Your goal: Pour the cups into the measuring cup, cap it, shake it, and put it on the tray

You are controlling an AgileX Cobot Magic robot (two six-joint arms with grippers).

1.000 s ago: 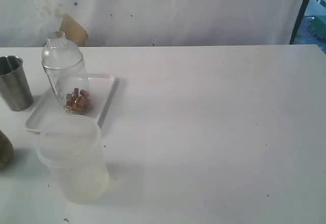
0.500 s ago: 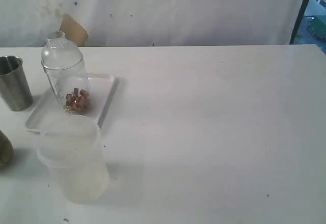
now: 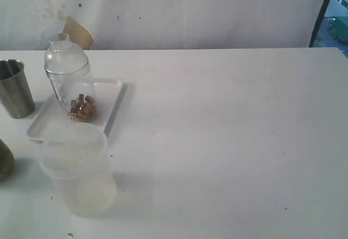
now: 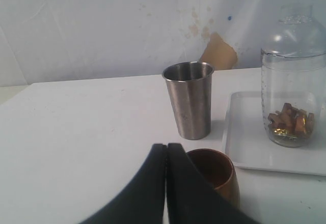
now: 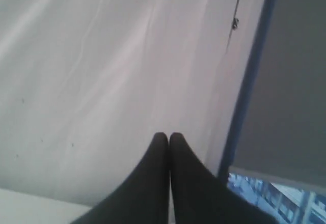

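Measuring cup [image 3: 70,89] sits capped on tray [image 3: 110,96], left gripper [image 4: 166,146] and right gripper [image 5: 168,135] clenched empty: looks done, retreat without bumping it.

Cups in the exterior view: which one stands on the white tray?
The clear capped measuring cup holding brown pieces. The steel tumbler, brown cup and frosted tub stand on the table itself.

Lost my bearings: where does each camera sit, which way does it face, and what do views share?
Exterior: off the arms, looking down across the table toward the white backdrop; no arm shows.
Left wrist: low over the table, facing brown cup, steel tumbler and measuring cup on the tray; shut left gripper in front.
Right wrist: aimed at the backdrop mostly; shut right gripper shows.
Shared: exterior and left wrist both show those four things.
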